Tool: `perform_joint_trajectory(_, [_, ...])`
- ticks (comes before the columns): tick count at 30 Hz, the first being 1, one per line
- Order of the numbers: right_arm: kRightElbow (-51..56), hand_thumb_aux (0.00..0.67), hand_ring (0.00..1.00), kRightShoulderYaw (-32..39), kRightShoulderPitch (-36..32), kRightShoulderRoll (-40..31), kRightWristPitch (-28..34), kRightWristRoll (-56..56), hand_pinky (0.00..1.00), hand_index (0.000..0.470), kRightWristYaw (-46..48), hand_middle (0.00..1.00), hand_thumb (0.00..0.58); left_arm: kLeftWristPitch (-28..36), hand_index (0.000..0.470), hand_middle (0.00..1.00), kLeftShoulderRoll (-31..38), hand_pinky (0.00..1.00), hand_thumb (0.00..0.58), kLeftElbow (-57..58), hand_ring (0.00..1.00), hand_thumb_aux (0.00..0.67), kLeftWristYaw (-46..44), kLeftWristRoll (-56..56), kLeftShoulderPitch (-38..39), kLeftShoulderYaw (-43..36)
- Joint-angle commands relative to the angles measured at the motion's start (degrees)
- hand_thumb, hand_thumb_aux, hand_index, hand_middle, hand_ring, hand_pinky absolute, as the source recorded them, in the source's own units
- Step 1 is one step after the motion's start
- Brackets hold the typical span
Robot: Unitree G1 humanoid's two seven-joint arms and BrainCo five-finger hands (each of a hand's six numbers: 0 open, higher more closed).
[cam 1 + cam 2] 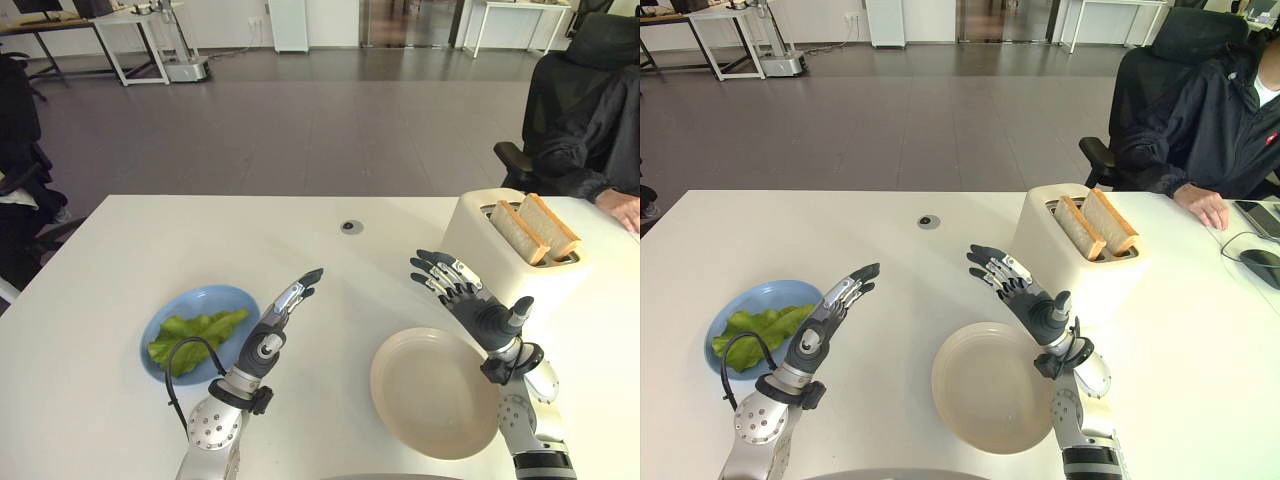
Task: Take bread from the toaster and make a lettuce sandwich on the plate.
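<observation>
Stereo head pair, downward, same table [120,240]

Bare tabletop [300,230] stretches ahead of both hands and across the gap between them. The white toaster [490,250] stands just right of the right hand [478,312], and its bread slices [535,228] stick up into free air. A cream plate [420,400] lies beneath that hand. A blue plate [190,293] of lettuce [195,335] lies just left of the left hand [272,330].

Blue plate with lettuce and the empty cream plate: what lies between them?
The left hand is raised there, fingers open, beside the blue plate; from it to the cream plate the table is bare. Both eye views show this.
</observation>
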Motion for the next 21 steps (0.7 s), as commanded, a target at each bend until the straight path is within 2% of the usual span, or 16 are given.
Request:
perform_joint_trajectory(1, [-0.12,0.000,0.00,-0.33,-0.33,-0.12,-0.27,0.38,0.00,0.000,0.14,0.00,0.000,0.74,0.000,0.00,-0.01,0.00,0.000,-0.29,0.00,0.000,-0.10,0.19,-0.29,-0.18])
perform_joint_trajectory(21, [-0.66,0.000,0.00,-0.29,0.01,-0.20,-0.63,0.80,0.00,0.000,0.63,0.00,0.000,0.78,0.000,0.00,-0.01,0.00,0.000,-0.82,0.00,0.000,0.00,0.36,-0.10,-0.48])
